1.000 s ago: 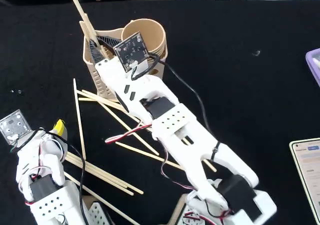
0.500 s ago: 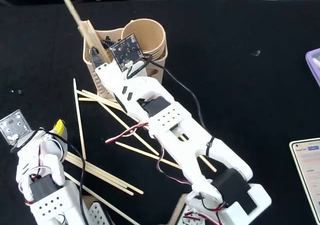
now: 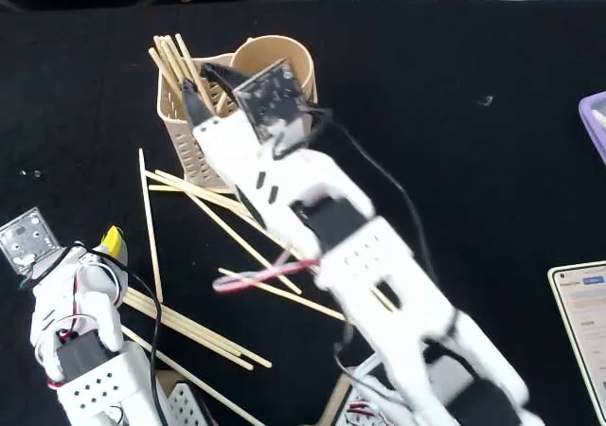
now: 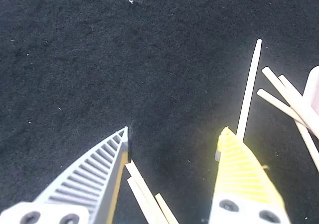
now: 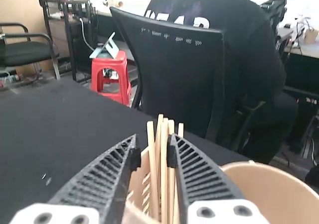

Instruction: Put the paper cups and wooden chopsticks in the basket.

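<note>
A tan slotted basket (image 3: 182,142) stands at the back of the black table with a paper cup (image 3: 281,62) in it. Several wooden chopsticks (image 3: 176,60) stand upright in the basket's other side. My right gripper (image 3: 202,93) is over the basket. Its fingers are open a little on either side of that bundle (image 5: 162,157); the cup's rim (image 5: 269,176) is beside it. More chopsticks (image 3: 232,229) lie scattered on the table. My left gripper (image 4: 174,129) stands open low at the front left, over a few chopstick ends (image 4: 144,194).
A phone (image 3: 582,322) lies at the right edge and a purple container corner (image 3: 595,118) sits farther back on the right. The right arm's body (image 3: 360,256) spans the table's middle above some loose chopsticks.
The chopsticks that stuck up high from the right gripper have dropped down into the basket. The right arm has shifted slightly right. The left arm has kept still.
</note>
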